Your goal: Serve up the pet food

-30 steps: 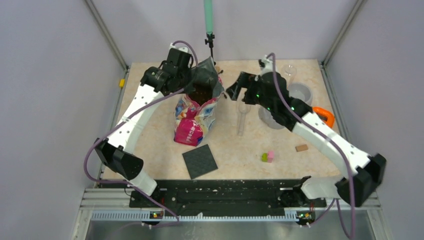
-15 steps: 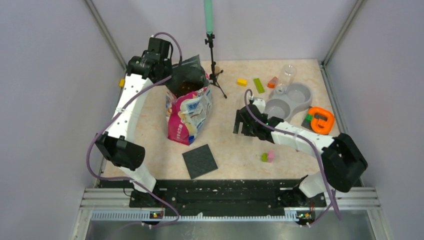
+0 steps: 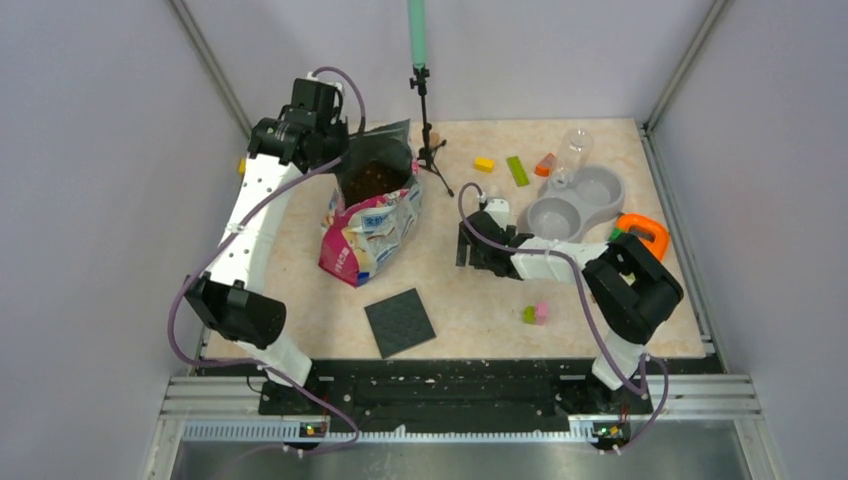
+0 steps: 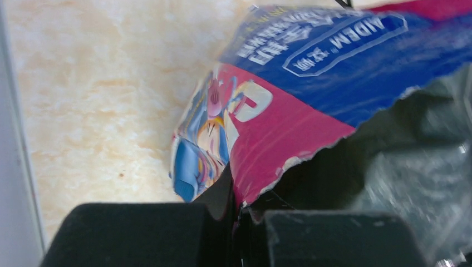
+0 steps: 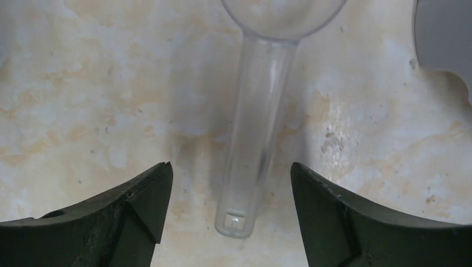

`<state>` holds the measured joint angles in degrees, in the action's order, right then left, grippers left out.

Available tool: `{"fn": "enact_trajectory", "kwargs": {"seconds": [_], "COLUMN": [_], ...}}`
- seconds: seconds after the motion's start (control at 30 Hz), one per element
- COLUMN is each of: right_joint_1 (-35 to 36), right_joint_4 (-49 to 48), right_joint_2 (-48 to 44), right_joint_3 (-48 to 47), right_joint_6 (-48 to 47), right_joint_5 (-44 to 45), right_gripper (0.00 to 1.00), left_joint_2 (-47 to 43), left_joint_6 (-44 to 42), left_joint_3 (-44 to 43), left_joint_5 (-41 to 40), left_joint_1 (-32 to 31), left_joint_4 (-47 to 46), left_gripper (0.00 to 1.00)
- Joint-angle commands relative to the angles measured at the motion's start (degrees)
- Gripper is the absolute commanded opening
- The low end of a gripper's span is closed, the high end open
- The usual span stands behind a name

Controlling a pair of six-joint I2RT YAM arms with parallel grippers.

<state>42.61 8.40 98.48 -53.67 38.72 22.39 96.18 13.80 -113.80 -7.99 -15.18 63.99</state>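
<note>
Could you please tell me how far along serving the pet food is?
Done: the bag sits open, kibble showing, its rim pinched by the left gripper. In hand: the right gripper, open, straddles the handle of the clear scoop. Left: grasping it, scooping, and filling the grey bowl, which shows no kibble.

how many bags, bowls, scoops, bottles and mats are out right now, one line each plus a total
food bag: 1
grey double bowl: 1
clear scoop: 1
clear bottle: 1
black mat: 1
total: 5
</note>
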Motion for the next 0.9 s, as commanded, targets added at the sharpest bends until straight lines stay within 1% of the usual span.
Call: {"fn": "enact_trajectory", "kwargs": {"seconds": [0.0, 0.03, 0.1, 0.17, 0.2, 0.27, 0.33, 0.37, 0.4, 0.5, 0.6, 0.63, 0.7, 0.77, 0.8, 0.83, 0.87], "right_joint_1": [-0.16, -0.18, -0.29, -0.50, -0.59, -0.68, -0.56, -0.47, -0.51, -0.44, -0.23, 0.21, 1.27, 1.34, 1.34, 1.34, 1.28], "right_joint_4": [-4.45, -4.66, -4.90, -5.46, -5.83, -5.85, -5.46, -5.55, -5.63, -6.97, -7.85, -7.31, -6.76, -7.19, -7.43, -7.21, -7.18], "right_joint_2": [2.80, 3.19, 3.70, 3.91, 3.85, 3.72, 2.94, 2.35, 1.64, -0.98, -1.81, -1.85, -2.16, -2.69, -2.86, -3.02, -3.22], "right_joint_3": [-2.25, -2.35, -2.41, -2.18, -2.15, -2.37, -2.41, -2.09, -1.41, 1.58, 3.13, 3.47, 4.81, 6.81, 7.50, 7.71, 7.75], "right_joint_6": [-2.79, -3.17, -3.42, -3.30, -3.22, -4.33, -5.42, -6.55, -7.33, -11.13, -19.49, -21.88, -24.70, -25.32, -25.29, -25.30, -24.89], "right_joint_5": [2.39, 2.69, 3.33, 3.26, 2.65, 0.30, -1.31, -1.95, -2.19, -4.36, -13.25, -14.45, -12.27, -9.82, -9.41, -9.37, -9.65], "right_gripper": [0.81, 0.81, 0.81, 0.76, 0.70, 0.46, 0.12, 0.02, 0.00, 0.00, 0.00, 0.00, 0.00, 0.00, 0.07, 0.28, 0.42], "left_joint_2": [-10.26, -10.31, -10.46, -11.01, -11.41, -12.43, -12.85, -12.75, -12.62, -11.97, -10.71, -10.01, -8.71, -8.12, -7.96, -7.90, -7.81], "left_joint_6": [-1.61, -2.35, -2.84, -1.69, -0.58, 2.22, 3.80, 4.37, 4.79, 5.72, 6.14, 6.05, 6.46, 7.01, 7.22, 7.33, 7.52], "left_joint_3": [4.46, 5.15, 6.90, 9.52, 11.16, 13.89, 15.03, 15.02, 14.82, 14.41, 13.15, 11.95, 10.35, 9.92, 9.96, 10.08, 10.16], "left_joint_5": [12.42, 13.18, 11.55, 10.79, 11.69, 12.52, 12.75, 12.62, 12.02, 8.76, 2.34, 1.12, -1.43, -3.22, -3.29, -3.15, -2.97], "left_joint_1": [-4.44, -6.95, -11.21, -13.52, -13.77, -13.76, -13.80, -13.80, -13.80, -13.67, -13.64, -13.60, -13.55, -13.28, -13.02, -12.71, -12.53], "left_joint_4": [-8.01, -6.84, -5.90, -7.07, -8.53, -11.39, -13.31, -13.77, -14.06, -14.93, -14.63, -13.92, -12.78, -12.64, -12.79, -13.09, -13.33], "left_gripper": [0.00, 0.00, 0.00, 0.00, 0.00, 0.00, 0.00, 0.00, 0.00, 0.00, 0.00, 0.00, 0.00, 0.00, 0.00, 0.00, 0.00]}}
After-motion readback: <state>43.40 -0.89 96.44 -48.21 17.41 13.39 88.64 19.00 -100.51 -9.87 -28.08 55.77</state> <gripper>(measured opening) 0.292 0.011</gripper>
